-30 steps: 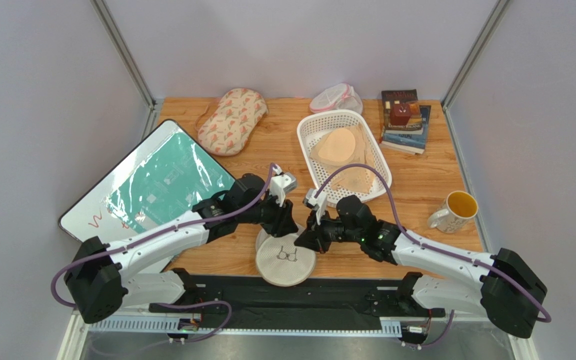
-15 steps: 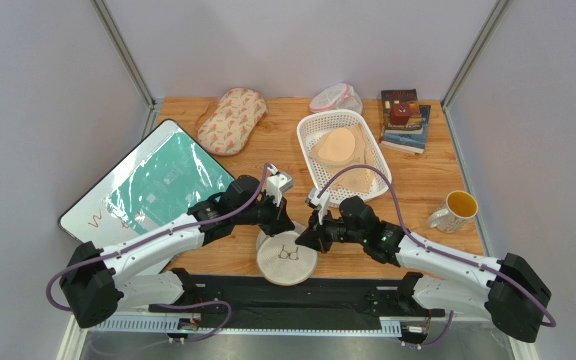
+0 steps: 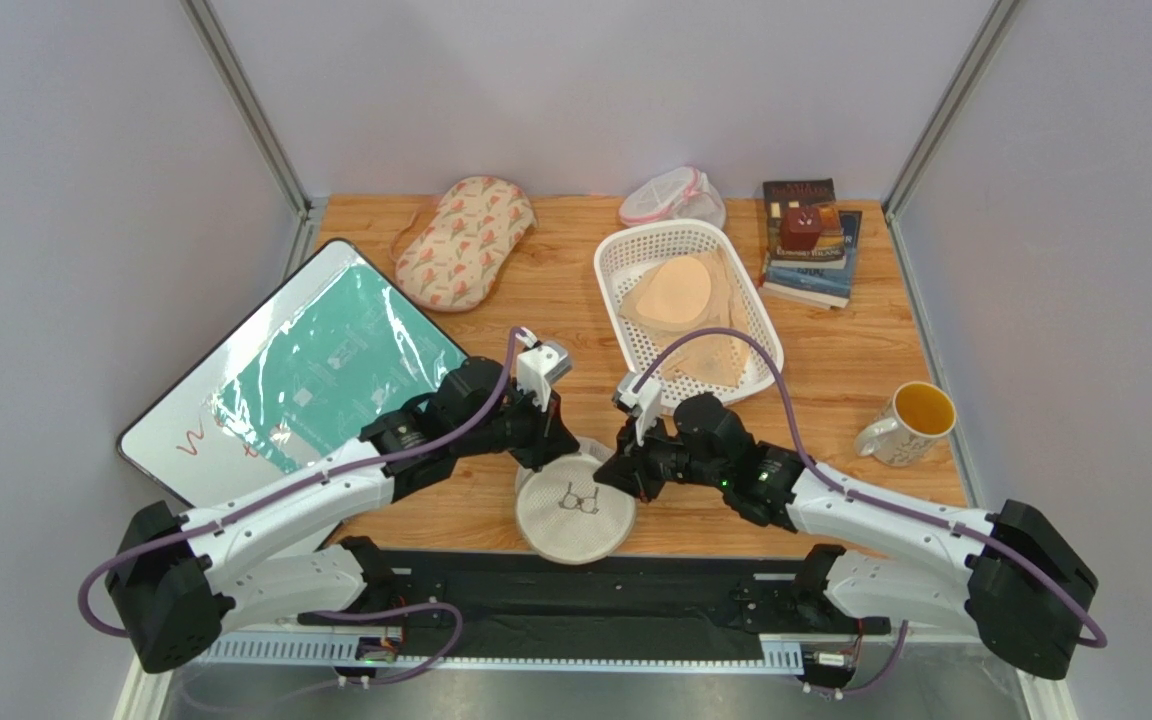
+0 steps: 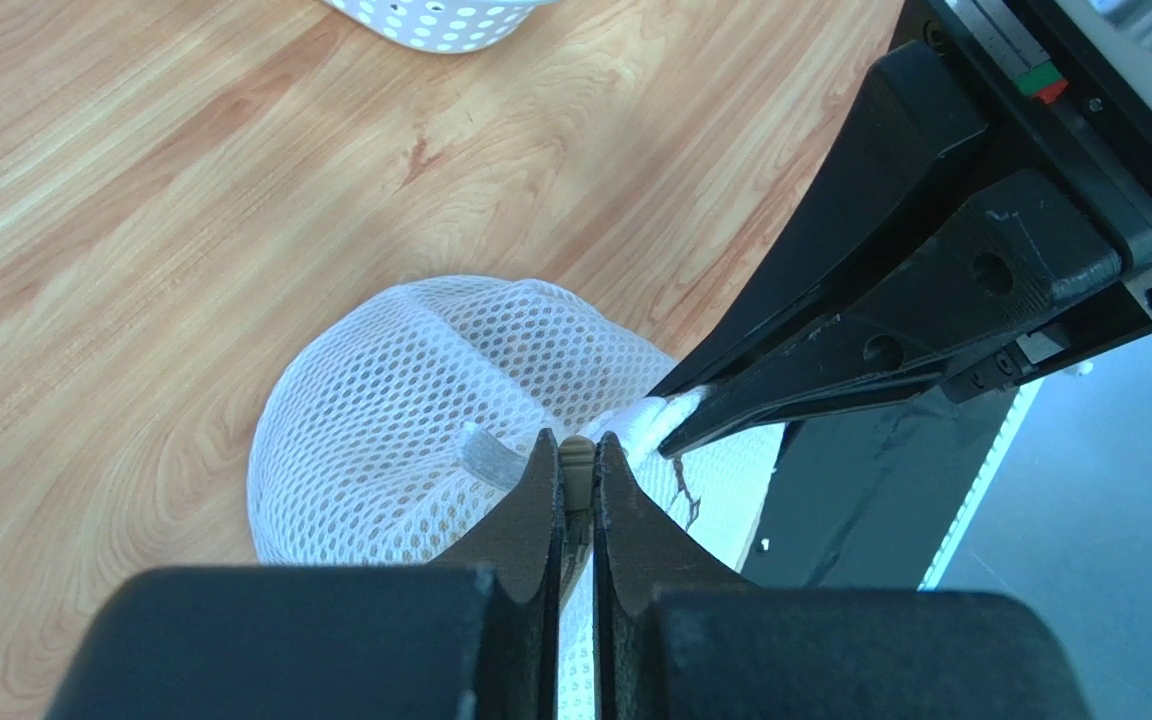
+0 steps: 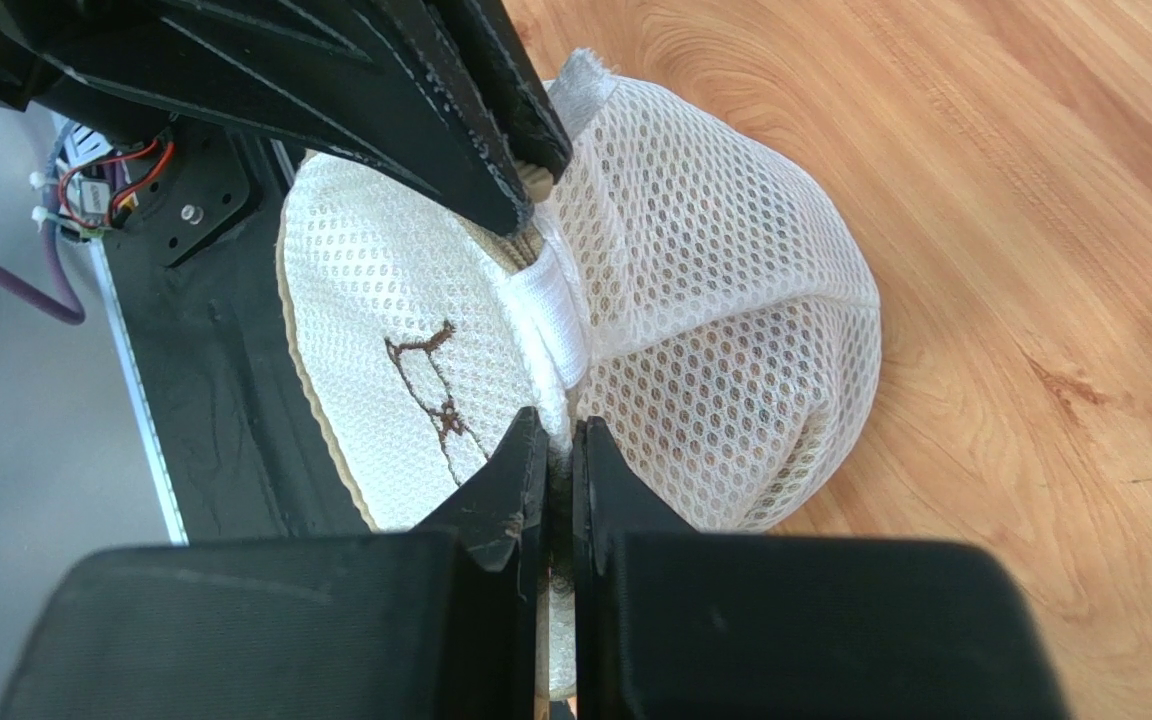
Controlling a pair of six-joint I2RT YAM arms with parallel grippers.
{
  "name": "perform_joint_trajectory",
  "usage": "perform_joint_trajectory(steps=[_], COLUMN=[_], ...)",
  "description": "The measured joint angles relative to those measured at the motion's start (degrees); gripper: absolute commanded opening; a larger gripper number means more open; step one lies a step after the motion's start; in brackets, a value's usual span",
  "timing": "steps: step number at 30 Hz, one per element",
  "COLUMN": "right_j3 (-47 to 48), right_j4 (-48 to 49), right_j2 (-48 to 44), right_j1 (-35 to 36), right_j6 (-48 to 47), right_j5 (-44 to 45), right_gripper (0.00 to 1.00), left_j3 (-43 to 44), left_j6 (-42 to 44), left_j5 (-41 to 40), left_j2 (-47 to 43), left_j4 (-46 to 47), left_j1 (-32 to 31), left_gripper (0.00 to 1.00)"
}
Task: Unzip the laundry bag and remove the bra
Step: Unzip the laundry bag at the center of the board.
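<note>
The laundry bag (image 3: pixel 575 510), round cream-white mesh with a black bra icon, lies at the table's near edge between both arms. My left gripper (image 3: pixel 557 449) is at its far left rim. In the left wrist view it (image 4: pixel 578 444) is shut on the tan zipper pull (image 4: pixel 578 455) against the bag's mesh (image 4: pixel 387 405). My right gripper (image 3: pixel 609 477) is at the bag's right rim. In the right wrist view it (image 5: pixel 560 428) is shut on the white seam band of the bag (image 5: pixel 717 300). The mustard bra is hidden.
A white basket (image 3: pixel 603 278) holding a pale peach bra (image 3: pixel 672 293) stands behind the bag. An oval patterned bag (image 3: pixel 465 240), a small pink-trimmed mesh bag (image 3: pixel 669 195), books (image 3: pixel 808 248), a mug (image 3: pixel 910 420) and a whiteboard (image 3: pixel 297 375) surround it.
My left gripper has closed at the bag's rim. The right gripper holds its place. The bag shifted slightly.
</note>
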Motion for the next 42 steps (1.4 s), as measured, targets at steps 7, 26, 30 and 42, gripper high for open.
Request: perform_joint_trajectory(steps=[7, 26, 30, 42], right_j3=[0.0, 0.0, 0.0, 0.83], right_j4=[0.04, -1.97, -3.32, -12.76], right_j2=[0.0, -1.57, -3.15, -8.52], right_j1=[0.09, 0.24, 0.28, 0.09], right_j6=[1.38, 5.46, 6.58, 6.84], right_j5=[3.06, 8.48, 9.62, 11.65], right_gripper=[0.0, 0.0, 0.0, 0.65], left_j3=[-0.31, -3.41, -4.31, -5.88], left_j6=[0.04, 0.07, 0.0, 0.39], left_j5=[-2.97, -9.05, -9.42, -7.63], left_j2=[-1.53, -9.62, -12.13, -12.52], left_j4=[-0.15, -3.02, -3.54, -3.48], left_j1=[0.0, -0.26, -0.26, -0.24], left_gripper=[0.0, 0.0, 0.0, 0.0])
